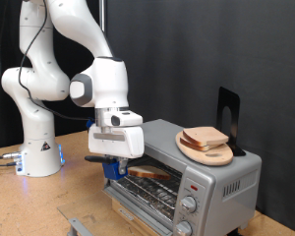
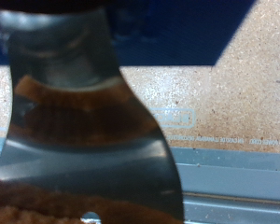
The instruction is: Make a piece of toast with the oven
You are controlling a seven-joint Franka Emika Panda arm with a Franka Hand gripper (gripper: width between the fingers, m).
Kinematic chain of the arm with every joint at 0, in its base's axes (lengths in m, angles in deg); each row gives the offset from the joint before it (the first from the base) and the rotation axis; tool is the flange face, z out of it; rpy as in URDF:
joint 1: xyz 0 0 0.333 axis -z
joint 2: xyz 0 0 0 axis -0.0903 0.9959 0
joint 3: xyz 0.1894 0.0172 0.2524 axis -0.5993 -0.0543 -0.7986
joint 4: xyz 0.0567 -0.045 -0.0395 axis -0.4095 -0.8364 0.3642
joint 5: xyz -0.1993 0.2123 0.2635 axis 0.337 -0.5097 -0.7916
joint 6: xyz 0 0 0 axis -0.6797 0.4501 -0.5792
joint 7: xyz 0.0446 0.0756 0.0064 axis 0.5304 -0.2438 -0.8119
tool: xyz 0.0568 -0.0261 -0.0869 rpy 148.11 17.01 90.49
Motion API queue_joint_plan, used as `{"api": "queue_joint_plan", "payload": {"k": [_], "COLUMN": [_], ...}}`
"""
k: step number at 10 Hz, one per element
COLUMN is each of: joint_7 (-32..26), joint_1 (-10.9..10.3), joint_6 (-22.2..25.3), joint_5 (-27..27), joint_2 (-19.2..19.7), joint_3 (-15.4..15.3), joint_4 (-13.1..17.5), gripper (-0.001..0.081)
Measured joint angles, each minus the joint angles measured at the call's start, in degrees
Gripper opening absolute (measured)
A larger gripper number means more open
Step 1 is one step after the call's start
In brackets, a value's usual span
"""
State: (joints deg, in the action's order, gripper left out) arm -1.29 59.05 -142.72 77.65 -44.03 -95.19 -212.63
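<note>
The silver-grey oven (image 1: 202,177) stands at the exterior view's lower right, with its knobs (image 1: 190,205) on the front. Its door (image 1: 140,200) hangs open below the opening. A piece of toast (image 1: 147,171), tan with a brown crust, lies flat in the oven's mouth. My gripper (image 1: 111,165) hangs at the opening's left end, right beside the toast, its fingers holding a spatula by its blue block, low over the door. Up close in the wrist view, a shiny metal part (image 2: 84,121) fills the picture, and a brown strip (image 2: 28,198) below it may be the toast's crust.
A stacked pair of bread slices on a round wooden plate (image 1: 206,145) sits on the oven's roof, next to a black stand (image 1: 227,113). The robot's base (image 1: 39,157) stands to the left on the cork table (image 1: 29,206). A grey strip (image 1: 79,224) lies in front.
</note>
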Motion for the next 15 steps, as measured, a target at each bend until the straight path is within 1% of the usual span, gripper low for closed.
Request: {"api": "queue_joint_plan", "payload": {"k": [5, 11, 12, 13, 15], "joint_7": [0.0, 0.5, 0.5, 0.4, 0.5], "joint_1": [0.0, 0.1, 0.1, 0.0, 0.0], "joint_6": [3.3, 5.2, 5.9, 7.1, 9.1], "joint_5": [-0.4, -0.9, -2.1, -5.2, -9.0], "joint_2": [0.0, 0.0, 0.0, 0.0, 0.0], "joint_3": [0.2, 0.2, 0.3, 0.5, 0.8], "joint_4": [0.3, 0.8, 0.9, 1.0, 1.1], "gripper": [0.0393, 0.0393, 0.0393, 0.0393, 0.0393]}}
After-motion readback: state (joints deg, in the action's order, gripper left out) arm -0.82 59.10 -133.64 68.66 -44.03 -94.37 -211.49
